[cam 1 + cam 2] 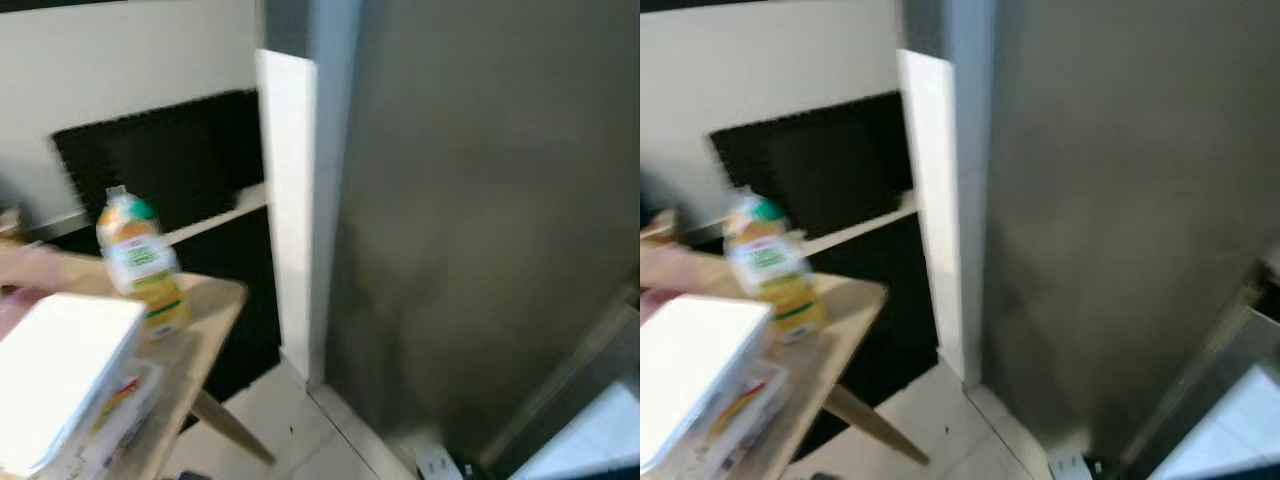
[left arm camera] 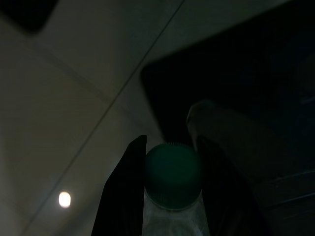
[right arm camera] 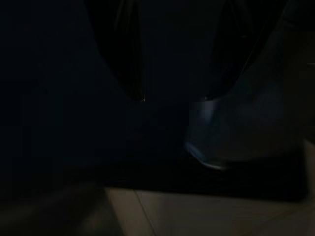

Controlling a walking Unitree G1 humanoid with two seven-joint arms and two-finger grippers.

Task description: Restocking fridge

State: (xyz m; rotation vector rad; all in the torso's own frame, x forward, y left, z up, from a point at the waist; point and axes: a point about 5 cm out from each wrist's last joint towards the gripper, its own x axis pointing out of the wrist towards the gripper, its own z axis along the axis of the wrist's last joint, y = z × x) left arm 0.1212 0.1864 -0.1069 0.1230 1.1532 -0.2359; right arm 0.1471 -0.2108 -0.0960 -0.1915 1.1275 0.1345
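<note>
Beside the closed fridge [image 1: 490, 230], you carry a bottle with no door open to receive it.

Largest first: your steel fridge face is shut, so any reach with the load would, I judge, knock against it; the head views are blurred, which makes alignment risky. Your left gripper [image 2: 170, 162] has its black fingers pressed on the neck of a clear bottle [image 2: 172, 206] just under the green cap [image 2: 172, 172]; such a narrow hold could let it swing or slip. Your right gripper [image 3: 172, 96] hangs spread and empty in shade. On the wooden table [image 1: 215, 310] at your left stand a juice bottle [image 1: 140, 265] and a white box [image 1: 60, 370], over pale floor tiles [image 1: 290, 420].
</note>
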